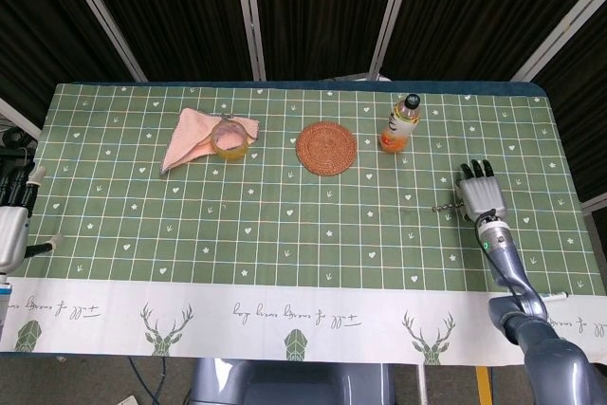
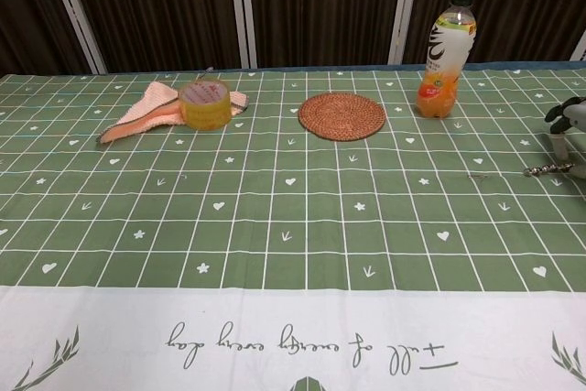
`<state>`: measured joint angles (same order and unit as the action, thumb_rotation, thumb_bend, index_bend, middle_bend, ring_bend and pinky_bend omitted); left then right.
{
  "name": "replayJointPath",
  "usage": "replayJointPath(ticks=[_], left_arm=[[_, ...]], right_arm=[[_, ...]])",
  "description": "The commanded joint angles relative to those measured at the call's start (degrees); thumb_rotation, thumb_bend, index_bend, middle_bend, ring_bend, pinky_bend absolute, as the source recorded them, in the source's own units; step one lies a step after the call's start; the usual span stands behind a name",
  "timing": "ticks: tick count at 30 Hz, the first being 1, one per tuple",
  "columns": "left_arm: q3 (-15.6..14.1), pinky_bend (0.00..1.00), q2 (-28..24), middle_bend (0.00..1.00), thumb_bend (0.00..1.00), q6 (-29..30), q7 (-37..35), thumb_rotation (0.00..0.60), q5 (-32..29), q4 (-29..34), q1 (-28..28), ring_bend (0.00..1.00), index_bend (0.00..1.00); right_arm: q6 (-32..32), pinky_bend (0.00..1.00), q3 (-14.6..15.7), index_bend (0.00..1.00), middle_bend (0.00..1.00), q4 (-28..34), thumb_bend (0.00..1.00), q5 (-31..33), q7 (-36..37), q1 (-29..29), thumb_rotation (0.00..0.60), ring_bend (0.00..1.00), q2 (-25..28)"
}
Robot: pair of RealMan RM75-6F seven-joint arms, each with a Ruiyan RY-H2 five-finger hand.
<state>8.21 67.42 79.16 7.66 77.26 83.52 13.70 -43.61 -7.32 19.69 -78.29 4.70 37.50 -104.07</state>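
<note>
My right hand [image 1: 479, 193] is down on the right side of the table with its fingers stretched out and apart, holding nothing. Only its fingertips [image 2: 568, 114] show at the chest view's right edge. A small metal piece [image 1: 443, 206] [image 2: 549, 169] lies on the cloth just left of that hand. An orange drink bottle [image 1: 400, 124] [image 2: 441, 54] stands upright farther back. My left hand [image 1: 11, 220] is at the table's left edge, off the cloth, fingers extended and empty.
A round woven coaster [image 1: 326, 147] [image 2: 341, 115] lies at the back centre. A yellow tape roll [image 1: 229, 138] [image 2: 205, 103] sits on a pink cloth [image 1: 190, 135] [image 2: 133, 121] at the back left. The green checked tablecloth [image 1: 285, 225] covers the table.
</note>
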Motion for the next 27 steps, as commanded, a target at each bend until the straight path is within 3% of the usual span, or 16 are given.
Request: replayJointPath(ticks=[1,13,20,27], left_arm=[[0.0,0.0,0.0,0.0,0.0,0.0,-0.1,0.6,0.1,0.0,0.0,0.0,0.0],[0.0,0.0,-0.2,0.0,0.0,0.3,-0.5,0.6,0.2,0.1,-0.1,0.0,0.0],[-0.1,0.0,-0.3,0.0,0.0,0.3,-0.5,0.6,0.3,0.2,-0.1,0.0,0.0],[-0.1,0.0,-0.3,0.0,0.0,0.5,-0.6,0.6,0.5,0.3,-0.1,0.0,0.0]], right_arm=[[0.0,0.03,0.1,0.51,0.11,0.0,0.29,-0.1,0.0,0.0,0.6,0.0,-0.1],[0.3,0.03,0.1,0.52,0.11,0.3,0.33,-0.2,-0.6,-0.2,0.6,0.0,-0.3],[-0.2,0.03,0.2,0.57,0.15,0.9,0.36,-0.4,-1.2,-0.3,0.6,0.0,-0.1],[-3.9,0.03,-0.1,0.58,0.16,2.8,0.38,-0.8,-1.5,-0.7,0.6,0.0,1.1]])
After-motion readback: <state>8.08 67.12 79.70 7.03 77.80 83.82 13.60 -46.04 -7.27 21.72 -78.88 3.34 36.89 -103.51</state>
